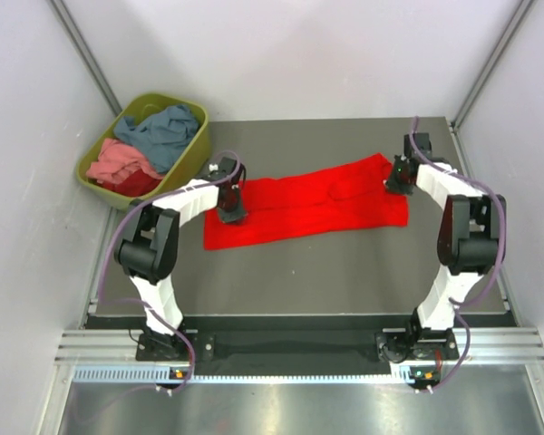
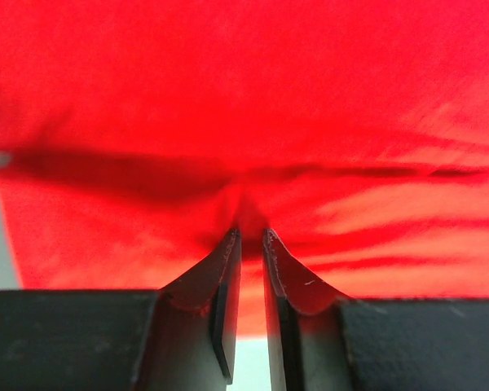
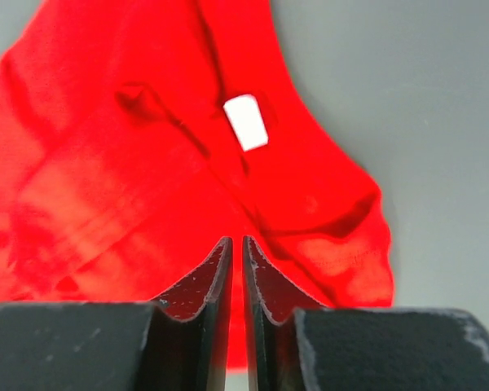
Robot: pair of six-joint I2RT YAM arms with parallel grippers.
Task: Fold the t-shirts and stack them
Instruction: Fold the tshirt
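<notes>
We're moving over the red shirt, lying mid-tabletop: left gripper and right gripper are both nearly closed just above the cloth at opposite ends. We're recommending lifting both ends evenly and keeping the cloth taut while folding.

text: none legible | neck label on red t-shirt — plain white, no print readable | brands, numbers: none

A robot lab cell: white panel walls, aluminium rail, grey tabletop.
</notes>
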